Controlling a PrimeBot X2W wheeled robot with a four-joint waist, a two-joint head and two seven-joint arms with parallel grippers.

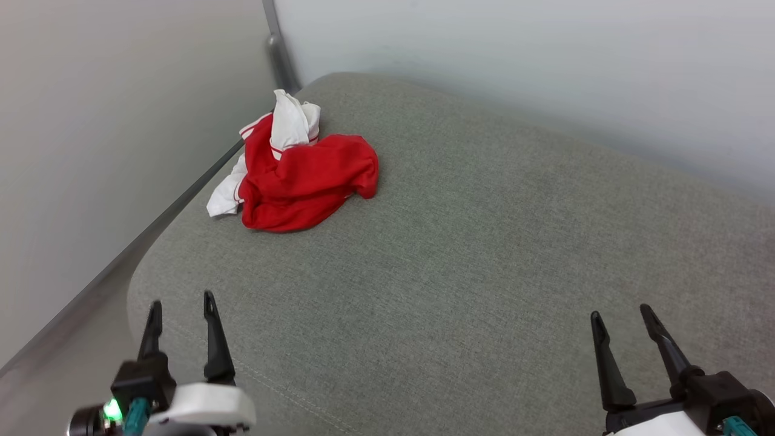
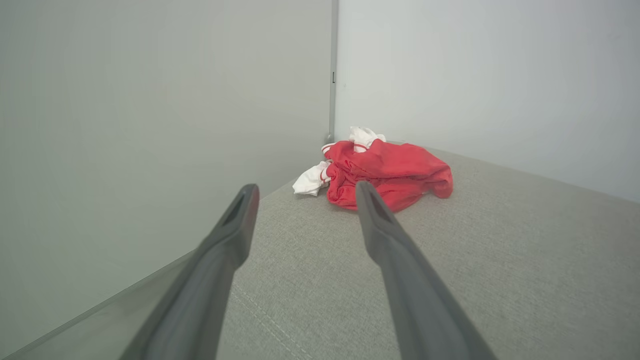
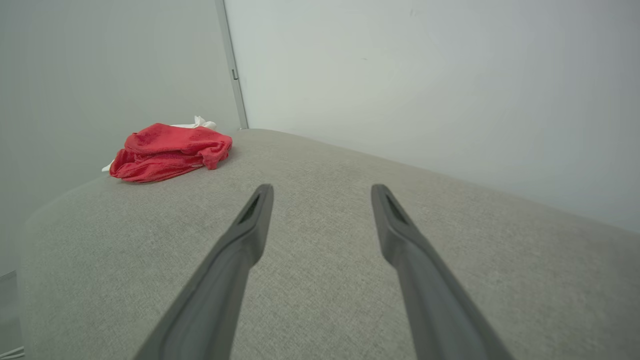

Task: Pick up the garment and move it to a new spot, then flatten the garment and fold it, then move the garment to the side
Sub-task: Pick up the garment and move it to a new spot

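Two grippers hang over the near edge of the grey cushion (image 1: 484, 254) in the head view: the left gripper (image 1: 181, 306) and the right gripper (image 1: 620, 313), both spread wide and holding nothing. The garment (image 1: 303, 181), a crumpled red T-shirt with white sleeves, lies bunched at the cushion's far left corner, too heaped to show a clear long axis. In the left wrist view the heap sits almost straight ahead, slightly right of the gap between the parted fingers (image 2: 380, 235) and apart from them. In the right wrist view it lies well off to the left of the parted fingers (image 3: 240, 240). The left arm looks nearer, so the first reach probably falls to it, forward along the cushion's left edge.
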